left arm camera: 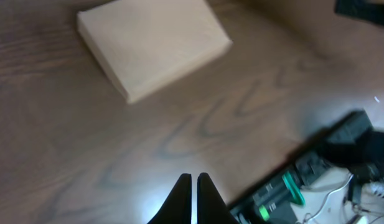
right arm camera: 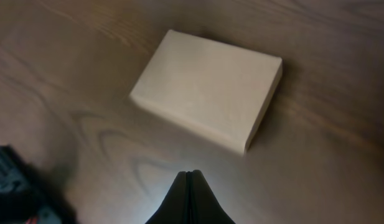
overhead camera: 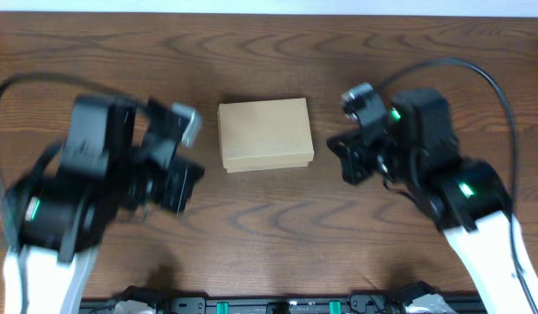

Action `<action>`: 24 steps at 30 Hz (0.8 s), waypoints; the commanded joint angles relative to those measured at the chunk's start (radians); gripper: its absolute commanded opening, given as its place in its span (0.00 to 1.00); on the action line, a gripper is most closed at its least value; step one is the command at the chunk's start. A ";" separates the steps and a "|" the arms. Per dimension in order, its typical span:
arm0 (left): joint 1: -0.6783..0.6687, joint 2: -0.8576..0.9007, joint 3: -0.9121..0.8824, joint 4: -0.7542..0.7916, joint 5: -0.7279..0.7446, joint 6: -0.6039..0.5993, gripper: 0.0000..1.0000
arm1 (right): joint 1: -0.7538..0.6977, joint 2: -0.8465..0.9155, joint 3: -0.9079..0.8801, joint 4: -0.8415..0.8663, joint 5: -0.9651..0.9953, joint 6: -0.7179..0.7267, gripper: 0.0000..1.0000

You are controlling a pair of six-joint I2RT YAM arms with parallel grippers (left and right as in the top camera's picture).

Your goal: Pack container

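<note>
Container (overhead camera: pixel 265 133) sits lid up between my arms, neither touching. Left gripper (left arm camera: pixel 194 177) closed to hairline, empty; right gripper (right arm camera: pixel 188 174) fully closed, empty. Guessing next: both arms draw back, lid stays on.

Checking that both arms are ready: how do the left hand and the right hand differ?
The left hand shows a thin slit between its fingers; the right hand has its fingers pressed together. In the overhead view, the left hand looks blurred and the right hand less so. The left hand is left of the container, the right hand right of it. Both are empty and apart from the closed container.
</note>
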 commanded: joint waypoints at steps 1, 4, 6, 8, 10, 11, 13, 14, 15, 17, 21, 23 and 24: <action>-0.040 -0.148 -0.091 -0.025 -0.008 -0.006 0.06 | 0.038 -0.134 -0.053 -0.058 0.034 0.064 0.01; -0.049 -0.304 -0.202 -0.006 -0.007 -0.072 0.06 | 0.082 -0.299 -0.161 -0.092 0.066 0.114 0.01; -0.049 -0.389 -0.275 0.003 -0.007 -0.096 0.06 | 0.102 -0.403 -0.235 -0.091 0.065 0.144 0.02; -0.049 -0.460 -0.343 0.024 -0.007 -0.120 0.06 | 0.110 -0.500 -0.299 -0.090 0.065 0.188 0.02; -0.049 -0.510 -0.391 0.050 -0.007 -0.165 0.06 | 0.110 -0.588 -0.346 -0.087 0.065 0.222 0.02; -0.049 -0.529 -0.407 0.062 -0.008 -0.185 0.06 | 0.110 -0.621 -0.360 -0.084 0.064 0.225 0.02; -0.049 -0.543 -0.416 0.071 -0.008 -0.206 0.06 | 0.110 -0.673 -0.372 -0.084 0.065 0.225 0.15; -0.049 -0.543 -0.415 0.072 -0.007 -0.207 0.14 | 0.110 -0.687 -0.372 -0.084 0.065 0.225 0.31; -0.049 -0.542 -0.416 0.071 -0.008 -0.213 0.49 | 0.110 -0.698 -0.372 -0.084 0.065 0.225 0.63; -0.049 -0.542 -0.416 0.072 -0.008 -0.214 0.95 | 0.110 -0.702 -0.372 -0.085 0.063 0.225 0.99; -0.049 -0.542 -0.416 0.047 -0.011 -0.214 0.95 | 0.110 -0.702 -0.372 -0.135 0.061 0.224 0.99; -0.049 -0.542 -0.416 0.043 -0.011 -0.214 0.95 | 0.110 -0.702 -0.372 -0.161 0.061 0.224 0.99; -0.049 -0.542 -0.416 0.043 -0.011 -0.213 0.95 | 0.110 -0.702 -0.372 -0.171 0.061 0.224 0.99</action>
